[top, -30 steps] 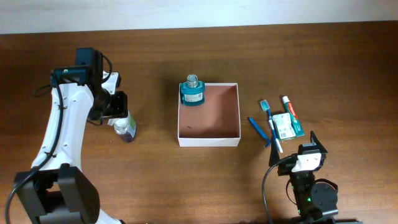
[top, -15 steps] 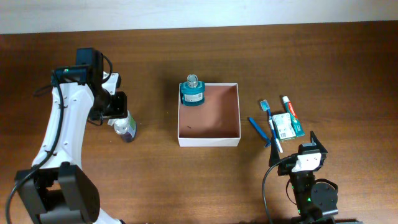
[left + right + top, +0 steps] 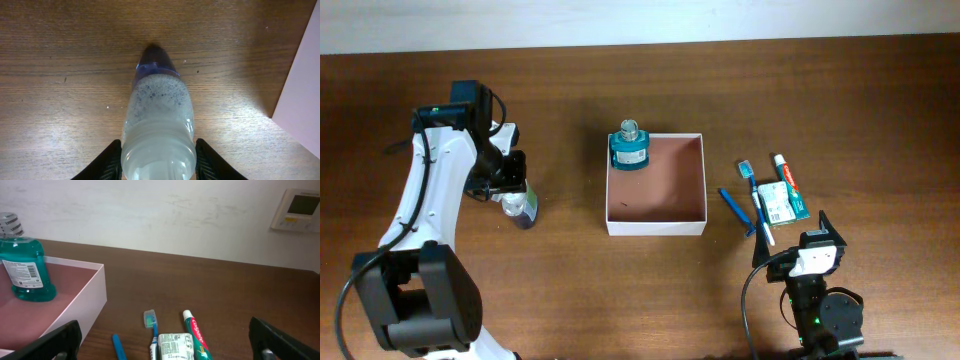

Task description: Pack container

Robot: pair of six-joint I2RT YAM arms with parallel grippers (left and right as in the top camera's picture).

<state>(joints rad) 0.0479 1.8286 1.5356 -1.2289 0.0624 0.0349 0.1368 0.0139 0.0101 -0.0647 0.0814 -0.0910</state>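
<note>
The container (image 3: pixel 655 227) is a square white box with a reddish-brown inside at the table's middle; its wall shows in the right wrist view (image 3: pixel 75 305) and at the right edge of the left wrist view (image 3: pixel 302 100). A teal mouthwash bottle (image 3: pixel 629 147) stands in its back left corner and also shows in the right wrist view (image 3: pixel 27 270). My left gripper (image 3: pixel 512 190) is shut on a clear bottle with a purple base standing on the table left of the box, one finger on each side of the bottle (image 3: pixel 158 130). My right gripper (image 3: pixel 805 243) is open and empty at the front right.
Right of the box lie a blue stick (image 3: pixel 731 208), a toothbrush (image 3: pixel 757 200), a small printed packet (image 3: pixel 778 201) and a toothpaste tube (image 3: pixel 786 175). They also show ahead of my right gripper (image 3: pixel 165 347). A white wall runs behind the table.
My left arm's upper part has shifted slightly to the right. The bottle and the gripper round it stay in place. The right arm has not moved.
</note>
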